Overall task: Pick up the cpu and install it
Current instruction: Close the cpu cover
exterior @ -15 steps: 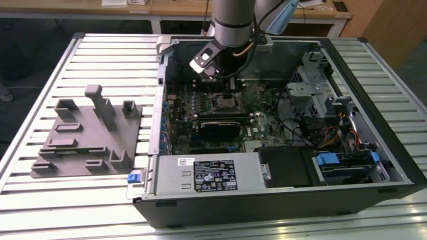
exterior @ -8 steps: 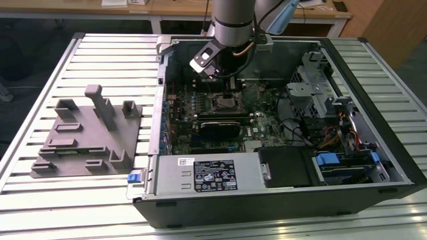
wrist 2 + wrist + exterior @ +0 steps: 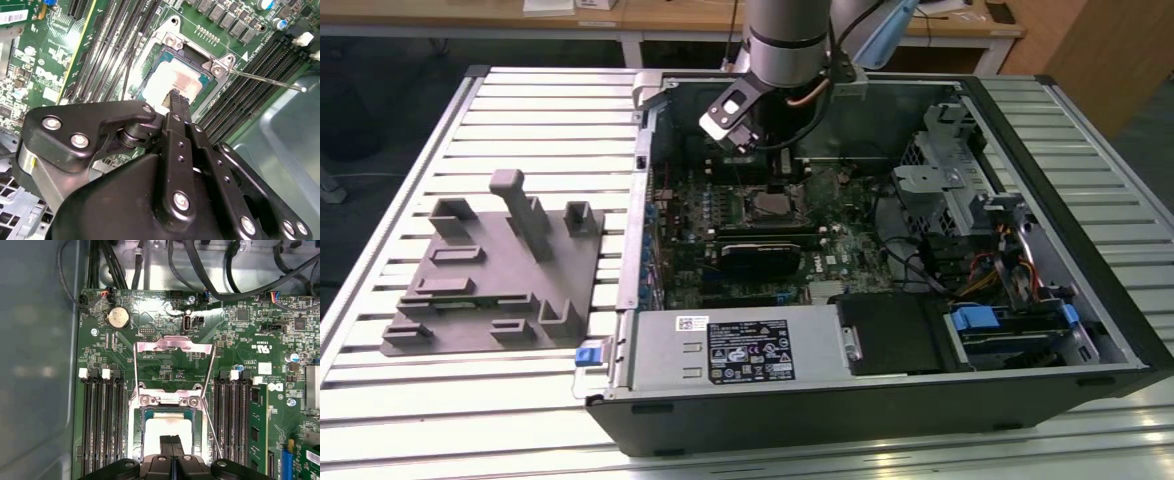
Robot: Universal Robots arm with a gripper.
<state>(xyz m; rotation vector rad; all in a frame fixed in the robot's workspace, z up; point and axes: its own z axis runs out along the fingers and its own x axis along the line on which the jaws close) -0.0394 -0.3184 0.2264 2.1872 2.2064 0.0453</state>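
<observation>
**One cpu [image 3: 172, 80] in its socket, closed gripper [image 3: 176, 95] over it**

Stands narrow, fingertips shut tip to tip, right over the silvery top of the cpu in both wrist views; cannot tell touching from just above. Lies flat inside the socket frame [image 3: 170, 35], edges squared to it. Leaves the hinged load plate [image 3: 175, 347] open beyond the socket and the thin lever rod [image 3: 265, 80] sticking out to one side. Crowds both flanks with rows of memory slots [image 3: 102, 415], so keeps free room chiefly straight above. Carries a coin battery [image 3: 119, 317] farther along the board, then cables and the grey case wall [image 3: 35, 365].

Reaches, in the exterior view, down into the open computer case [image 3: 881, 400] on a slatted table [image 3: 520, 120], with a grey tray [image 3: 480, 300] of upright posts well apart at the exterior view's left. Bears a white printed label [image 3: 747, 350] on the near metal box [image 3: 821, 345].
</observation>
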